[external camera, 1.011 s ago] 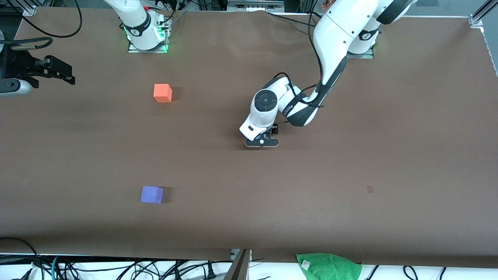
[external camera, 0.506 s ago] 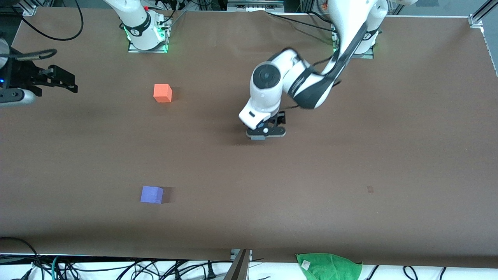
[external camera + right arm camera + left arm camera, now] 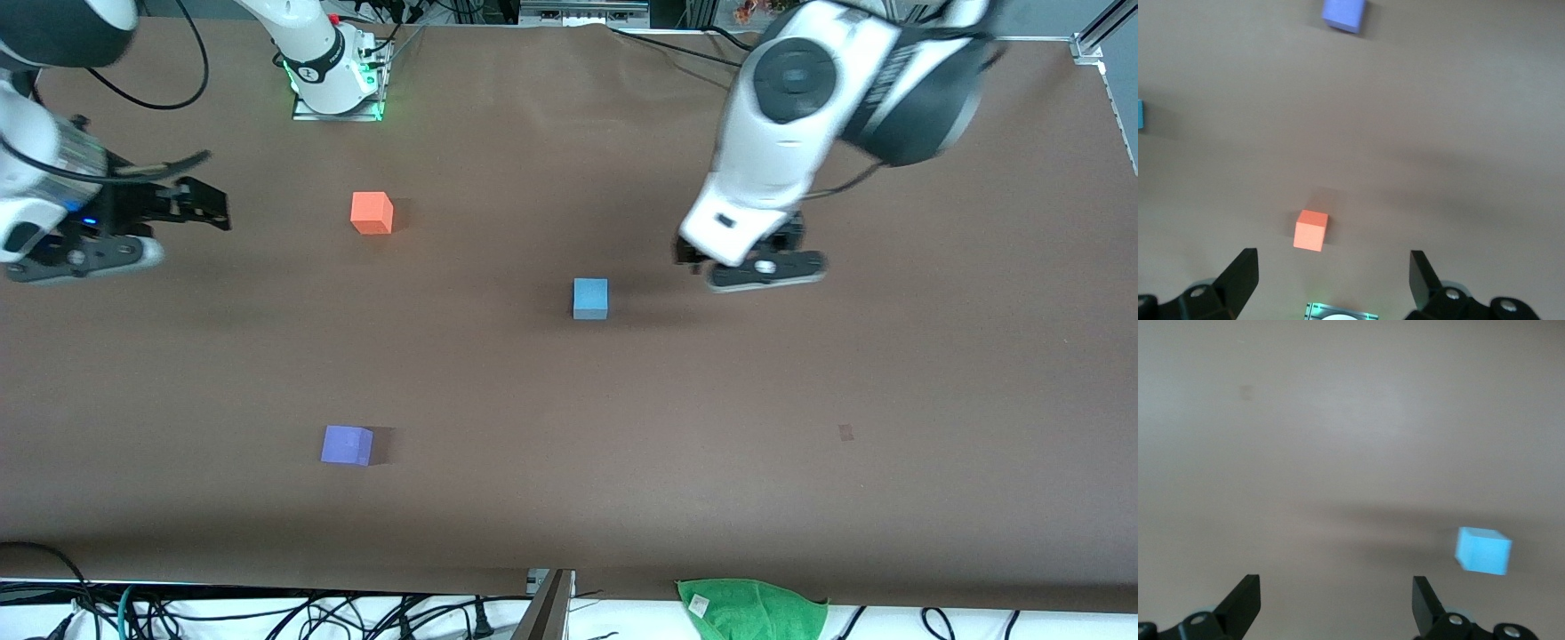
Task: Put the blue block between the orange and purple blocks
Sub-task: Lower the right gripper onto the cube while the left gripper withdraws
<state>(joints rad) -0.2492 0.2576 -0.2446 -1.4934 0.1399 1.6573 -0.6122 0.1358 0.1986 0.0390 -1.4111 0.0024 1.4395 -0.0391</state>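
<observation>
- Starting nearest the camera: a green cloth (image 3: 751,608) lies off the bench (image 3: 933,373) edge, out of play.
- Next up, the purple block (image 3: 347,444) sits flat toward the right arm's end, nothing touching it.
- Mid-bench now, and the blue block (image 3: 590,298) rests on the surface, free of both arms. It's level with the space separating its two partners but well off toward the left arm's end, so to my eye the placement isn't done.
- Just past it, the left gripper (image 3: 766,269) hangs over bare bench beside the blue block; the left wrist view shows its jaws spread wide and empty.
- Farther on, the orange block (image 3: 372,212) stands in line with the purple one, leaving a clear lane for a third cube.
- Out at the right arm's end, the right gripper (image 3: 133,224) hovers over bare bench, jaws wide, carrying nothing, angled toward that lane.
- The count: three cubes, one of each colour, two arms, one cloth.
</observation>
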